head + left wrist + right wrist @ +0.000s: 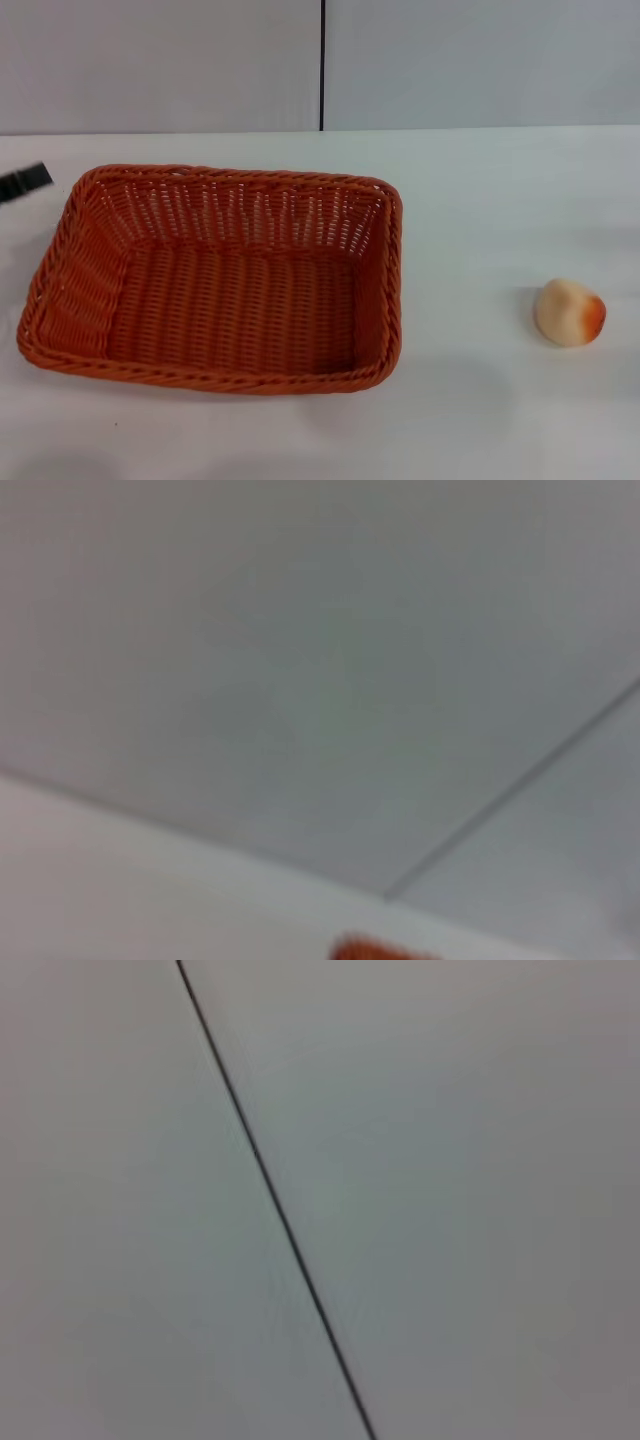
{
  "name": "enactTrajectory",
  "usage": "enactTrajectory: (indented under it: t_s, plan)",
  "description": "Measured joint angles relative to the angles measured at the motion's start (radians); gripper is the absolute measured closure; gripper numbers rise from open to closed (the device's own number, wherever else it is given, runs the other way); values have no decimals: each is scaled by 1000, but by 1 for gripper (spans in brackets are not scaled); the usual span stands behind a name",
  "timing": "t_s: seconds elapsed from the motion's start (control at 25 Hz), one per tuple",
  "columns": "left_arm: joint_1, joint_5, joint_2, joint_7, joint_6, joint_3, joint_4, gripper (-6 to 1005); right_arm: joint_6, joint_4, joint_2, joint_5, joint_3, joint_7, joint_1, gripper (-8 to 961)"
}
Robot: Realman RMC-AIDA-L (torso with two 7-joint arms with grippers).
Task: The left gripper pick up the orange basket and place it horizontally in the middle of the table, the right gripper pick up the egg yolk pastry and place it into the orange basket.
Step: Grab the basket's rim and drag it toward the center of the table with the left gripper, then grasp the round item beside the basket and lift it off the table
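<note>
White table (480,420) carries the orange basket (215,275) lying empty at frame left-centre, the egg yolk pastry (570,312) well apart at lower right awaiting transfer, and the left gripper (25,182) at far left, finger state indeterminate.

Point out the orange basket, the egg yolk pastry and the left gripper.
orange basket (215,378): head view, near braided rim.
egg yolk pastry (569,312): head view, middle of the ball.
left gripper (25,182): head view, black tip at the left edge.
</note>
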Motion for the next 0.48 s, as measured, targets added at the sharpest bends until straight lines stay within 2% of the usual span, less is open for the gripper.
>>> enactTrajectory:
  t_s: [0.16,0.32,0.4,0.48]
  plan:
    - [-73,-6,0,123,8,-123,-82,450,1,-59,0,0,-75,79,-1,375]
    - [-99,-81,-2,238,14,-150,-140,450,2,-189,-9,0,-251,244,-10,377]
    - [-113,-158,0,324,31,-151,-196,450,-3,-268,-28,-14,-349,395,-18,377]
    - [-131,-223,1,409,59,-153,-245,450,-22,-341,-56,-59,-426,548,-21,378]
